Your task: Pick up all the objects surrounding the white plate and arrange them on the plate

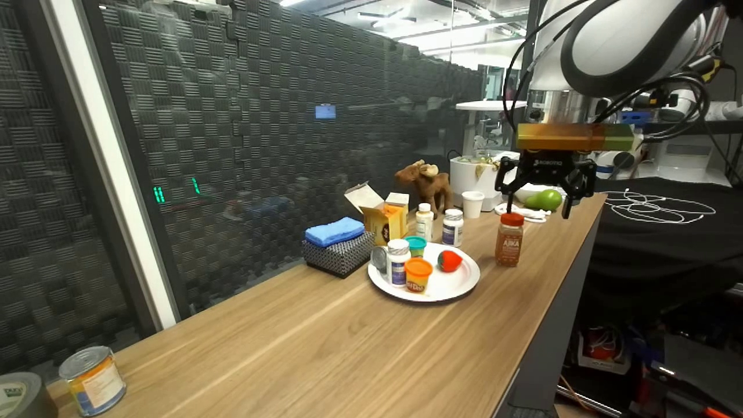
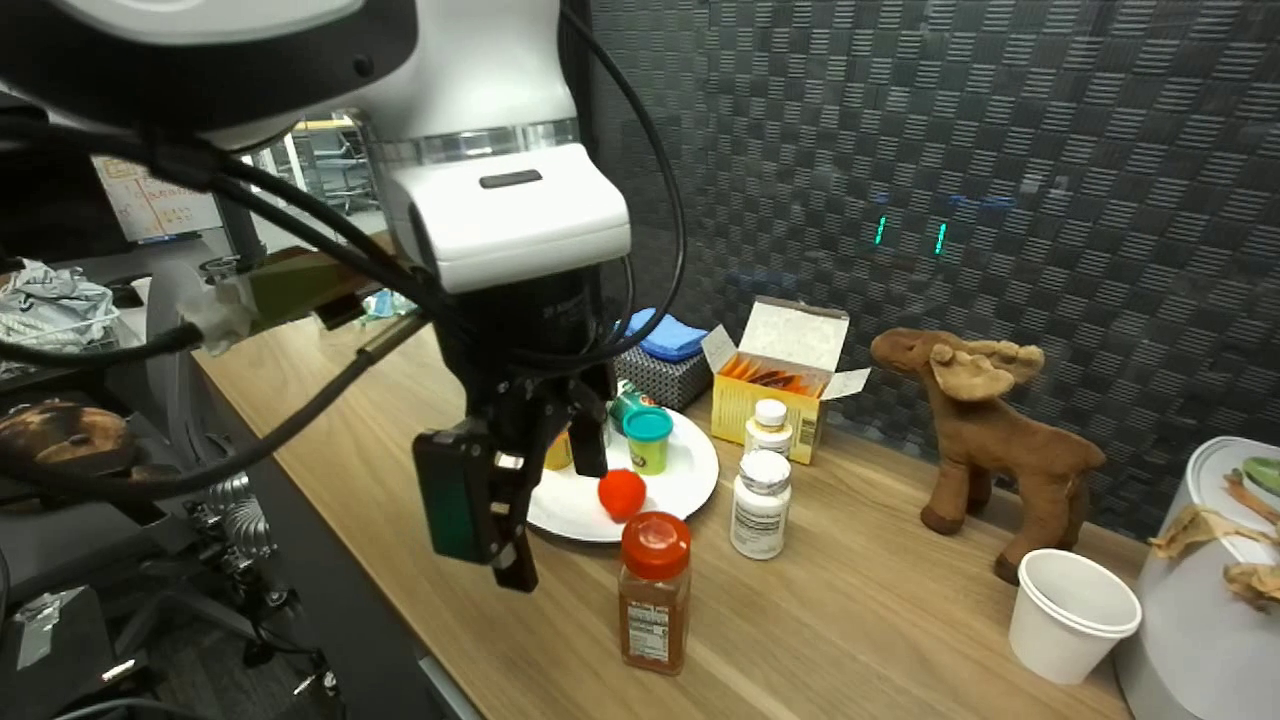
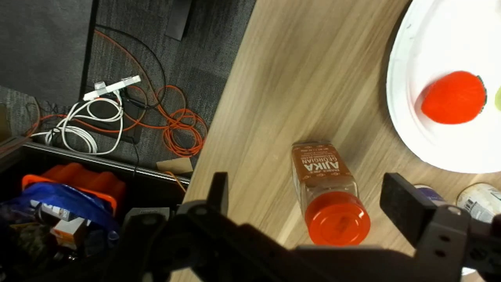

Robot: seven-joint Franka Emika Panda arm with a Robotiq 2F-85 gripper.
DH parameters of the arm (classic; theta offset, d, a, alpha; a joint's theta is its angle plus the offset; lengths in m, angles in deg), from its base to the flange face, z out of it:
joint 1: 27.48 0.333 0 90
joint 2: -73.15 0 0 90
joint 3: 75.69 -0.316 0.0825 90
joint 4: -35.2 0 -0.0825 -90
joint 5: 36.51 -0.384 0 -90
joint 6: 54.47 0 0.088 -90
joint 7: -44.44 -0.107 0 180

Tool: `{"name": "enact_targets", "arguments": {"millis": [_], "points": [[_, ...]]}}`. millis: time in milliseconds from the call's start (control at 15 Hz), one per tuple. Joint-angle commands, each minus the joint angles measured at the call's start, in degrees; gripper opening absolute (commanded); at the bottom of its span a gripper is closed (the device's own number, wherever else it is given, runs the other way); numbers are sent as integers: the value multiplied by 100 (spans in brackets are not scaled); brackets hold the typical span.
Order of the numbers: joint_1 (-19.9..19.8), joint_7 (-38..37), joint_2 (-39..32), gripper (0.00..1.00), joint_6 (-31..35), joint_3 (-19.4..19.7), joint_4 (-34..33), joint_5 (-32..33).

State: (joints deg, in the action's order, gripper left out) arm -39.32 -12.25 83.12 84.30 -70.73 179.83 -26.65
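The white plate (image 1: pixel 450 284) holds a red strawberry-like object (image 1: pixel 449 261), a teal-lidded tub (image 2: pixel 648 445), an orange-lidded tub (image 1: pixel 418 276), a white bottle (image 1: pixel 398 264) and a can (image 1: pixel 379 258). The red-capped spice jar (image 3: pixel 325 168) stands upright on the table beside the plate; it also shows in both exterior views (image 1: pixel 508 244) (image 2: pixel 652 610). My gripper (image 3: pixel 307 192) is open and empty above the jar, and in the wrist view the jar lies between its fingers, touching neither. Two white bottles (image 2: pixel 760 505) (image 2: pixel 768 430) stand on the table near the plate.
An open yellow box (image 1: pixel 388 223), a black box (image 1: pixel 342 255) with a blue cloth (image 1: pixel 335 231), and a brown plush moose (image 2: pixel 1000 440) stand along the wall. White cups (image 2: pixel 1075 615) and a white pot (image 2: pixel 1195 600) are beyond. A can (image 1: pixel 93 380) sits at the near left end in exterior view 1.
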Motion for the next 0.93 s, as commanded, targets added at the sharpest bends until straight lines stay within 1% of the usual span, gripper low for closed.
{"name": "enact_targets", "arguments": {"millis": [0,400,667,867], "points": [[-36,159,-469,100,-42,81,-569,-59],[59,432,-1215,100,-107,274,-1318,-269],[121,709,-1508,100,-198,286,-1509,-567],[177,812,-1569,100,-216,300,-1492,-726]]}}
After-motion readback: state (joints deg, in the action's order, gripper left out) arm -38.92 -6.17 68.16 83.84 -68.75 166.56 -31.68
